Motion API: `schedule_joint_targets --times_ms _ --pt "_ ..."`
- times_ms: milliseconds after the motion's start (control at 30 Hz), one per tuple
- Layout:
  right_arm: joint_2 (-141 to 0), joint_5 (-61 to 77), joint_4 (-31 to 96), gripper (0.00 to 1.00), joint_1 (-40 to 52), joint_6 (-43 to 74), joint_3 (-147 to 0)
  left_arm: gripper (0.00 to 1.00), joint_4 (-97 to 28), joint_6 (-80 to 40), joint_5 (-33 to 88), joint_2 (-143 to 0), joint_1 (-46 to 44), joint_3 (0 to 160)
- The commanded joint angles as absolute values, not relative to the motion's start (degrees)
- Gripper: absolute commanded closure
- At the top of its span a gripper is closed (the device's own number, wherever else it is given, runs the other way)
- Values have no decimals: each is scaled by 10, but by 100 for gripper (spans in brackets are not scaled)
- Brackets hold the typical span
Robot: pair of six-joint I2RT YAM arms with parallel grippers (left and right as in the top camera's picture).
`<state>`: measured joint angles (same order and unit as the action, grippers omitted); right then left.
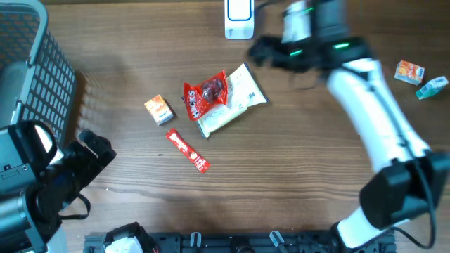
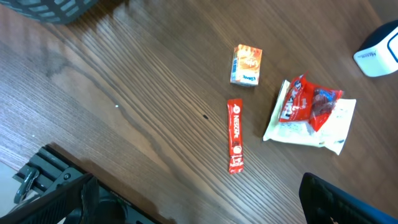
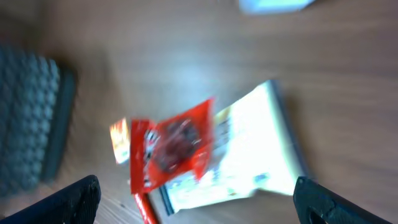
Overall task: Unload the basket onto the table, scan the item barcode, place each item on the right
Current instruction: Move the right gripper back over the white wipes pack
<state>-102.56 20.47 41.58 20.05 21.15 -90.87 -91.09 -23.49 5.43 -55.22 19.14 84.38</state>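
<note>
Because my right claw (image 3: 196,190) hangs spread and empty, the red packet (image 3: 171,146) rests loose on the white pouch (image 3: 255,155) just ahead, apparently unscanned.

Grey mesh basket (image 1: 60,67) top-L; orange carton (image 1: 409,71) & teal pkt (image 1: 432,87) far R.
</note>
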Motion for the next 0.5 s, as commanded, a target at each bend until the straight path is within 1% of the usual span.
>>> schedule_joint_targets --times_ms 0,33,67,267,333,467 --pt "-1081 73 379 0 307 211 -902 0 -910 -243 49 -552 194 844" --pt "-1101 72 358 0 343 145 -902 0 -910 -243 49 -552 194 844" --pt "-1114 57 350 0 365 114 -902 0 -910 -243 49 -552 194 844" --pt "-1151 -140 343 0 469 69 -902 0 -910 -243 49 -552 194 844" --pt "-1153 -170 335 0 495 43 -902 0 -910 -243 49 -552 194 844" --pt "-1159 -196 326 0 525 28 -902 0 -910 -243 49 -552 194 844"
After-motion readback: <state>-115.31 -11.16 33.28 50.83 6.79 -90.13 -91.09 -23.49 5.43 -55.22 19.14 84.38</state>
